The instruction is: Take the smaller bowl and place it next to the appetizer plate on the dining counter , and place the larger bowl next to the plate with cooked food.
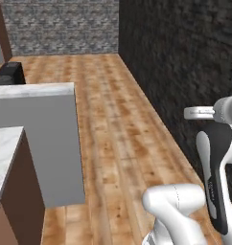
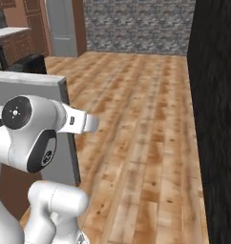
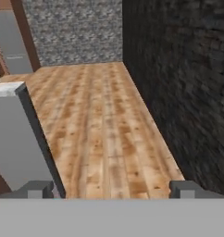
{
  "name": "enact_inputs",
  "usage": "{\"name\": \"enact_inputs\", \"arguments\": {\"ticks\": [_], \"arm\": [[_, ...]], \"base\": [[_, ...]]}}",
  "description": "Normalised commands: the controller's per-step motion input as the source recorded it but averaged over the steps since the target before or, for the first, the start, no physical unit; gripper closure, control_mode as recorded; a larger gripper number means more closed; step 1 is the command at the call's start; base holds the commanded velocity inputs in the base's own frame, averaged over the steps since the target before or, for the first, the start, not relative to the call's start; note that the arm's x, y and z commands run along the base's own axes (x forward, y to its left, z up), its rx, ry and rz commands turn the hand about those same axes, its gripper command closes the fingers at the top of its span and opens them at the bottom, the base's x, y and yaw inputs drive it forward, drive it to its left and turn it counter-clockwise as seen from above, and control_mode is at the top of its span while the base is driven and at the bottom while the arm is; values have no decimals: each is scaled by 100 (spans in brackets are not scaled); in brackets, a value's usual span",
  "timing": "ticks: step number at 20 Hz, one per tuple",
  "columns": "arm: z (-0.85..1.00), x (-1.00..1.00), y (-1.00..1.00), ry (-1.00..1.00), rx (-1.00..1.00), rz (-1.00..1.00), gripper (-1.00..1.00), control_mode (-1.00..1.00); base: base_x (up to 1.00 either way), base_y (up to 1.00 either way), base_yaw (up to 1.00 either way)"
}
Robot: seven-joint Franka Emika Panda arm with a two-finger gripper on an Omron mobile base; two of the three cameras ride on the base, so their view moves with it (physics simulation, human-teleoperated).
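Warm brown plank flooring (image 1: 118,129) ran away to a grey speckled stone wall (image 1: 60,26) at the far end, with a dark, almost black brick wall (image 1: 185,62) down the right side. Nothing fancy.

So the two-finger gripper (image 3: 111,189) had its jaws spread about as wide as they go, both dark fingertips (image 3: 39,189) poking up at the bottom of the hand view, well apart. Nothing sat between them and they touched nothing, just floor beyond.

On the left stood a tall flat grey panel (image 1: 41,143) with a pale marble top edge. Nearer, at the left edge of the left base view, a corner of the white grey-veined marble slab on a brown base (image 1: 5,153) peeked in, most of it cut off, so I couldn't tell what sat on it. Something black and boxy (image 1: 10,72) sat behind the grey panel, too blurry to name. Far left in the right base view, brown wooden cabinets (image 2: 22,38) were half hidden.
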Motion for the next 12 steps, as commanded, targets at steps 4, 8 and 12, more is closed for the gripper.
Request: {"name": "enact_inputs", "arguments": {"ticks": [4,8,12], "arm": [[0,0,0,0,0,0,-100,100],[0,0,0,0,0,0,-100,100],[0,0,0,0,0,0,-100,100]], "base": [[100,0,0],[100,0,0],[100,-5,0]]}}
